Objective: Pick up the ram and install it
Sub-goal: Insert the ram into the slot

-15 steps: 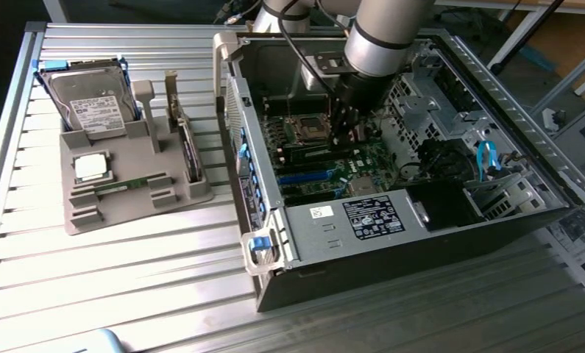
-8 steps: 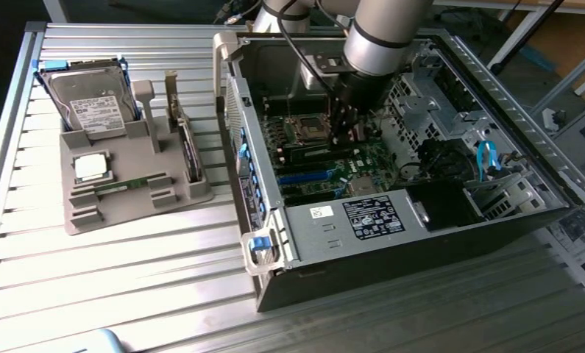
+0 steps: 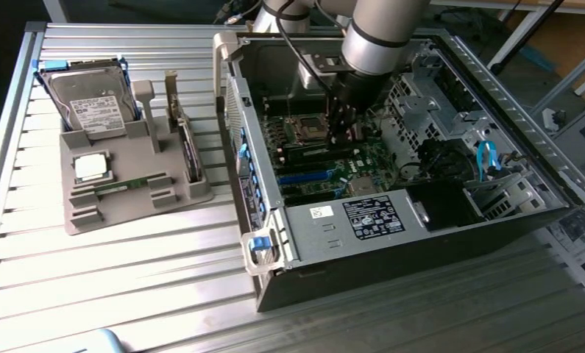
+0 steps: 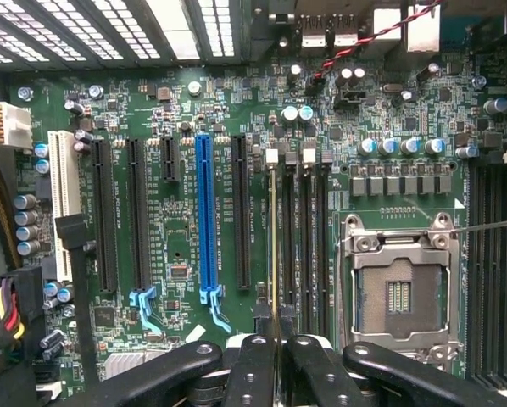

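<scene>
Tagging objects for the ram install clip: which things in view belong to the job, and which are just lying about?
In the job: end effector, shut on the ram held edge-on; memory slots; motherboard; open PC case.

Lying about: gray tray with hard drive, CPU chip, expansion card; empty CPU socket.

**Colour key.** Black pincer [image 4: 277, 343] with pale dotted rivets. Between its fingers is the olive-yellow edge of the memory stick [image 4: 275, 254]. Beyond it lies a green circuit board [image 4: 152, 110], striped with black slots [image 4: 241, 212], one blue slot [image 4: 205, 212] and one white slot [image 4: 64, 186]. Beside the pincer is a silver socket frame [image 4: 395, 242]. Farthest ahead runs a red-and-black twisted wire [image 4: 372, 38].
</scene>
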Motion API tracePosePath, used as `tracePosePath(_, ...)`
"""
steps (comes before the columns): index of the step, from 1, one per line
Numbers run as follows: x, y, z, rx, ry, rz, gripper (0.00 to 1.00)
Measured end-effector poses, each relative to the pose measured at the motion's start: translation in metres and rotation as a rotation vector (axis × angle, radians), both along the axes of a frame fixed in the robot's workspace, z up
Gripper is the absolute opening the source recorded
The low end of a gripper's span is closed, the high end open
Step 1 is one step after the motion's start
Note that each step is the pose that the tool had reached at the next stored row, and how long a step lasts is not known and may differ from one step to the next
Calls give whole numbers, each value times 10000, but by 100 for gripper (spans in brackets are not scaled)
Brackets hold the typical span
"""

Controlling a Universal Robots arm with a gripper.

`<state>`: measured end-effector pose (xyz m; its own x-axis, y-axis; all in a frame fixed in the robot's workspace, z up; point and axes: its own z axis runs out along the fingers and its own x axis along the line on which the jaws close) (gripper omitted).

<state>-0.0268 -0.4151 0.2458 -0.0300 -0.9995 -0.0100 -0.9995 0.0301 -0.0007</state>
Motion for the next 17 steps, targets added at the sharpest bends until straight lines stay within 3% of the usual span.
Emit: tracePosePath(17,-35,6,-4,0,0,0,12)
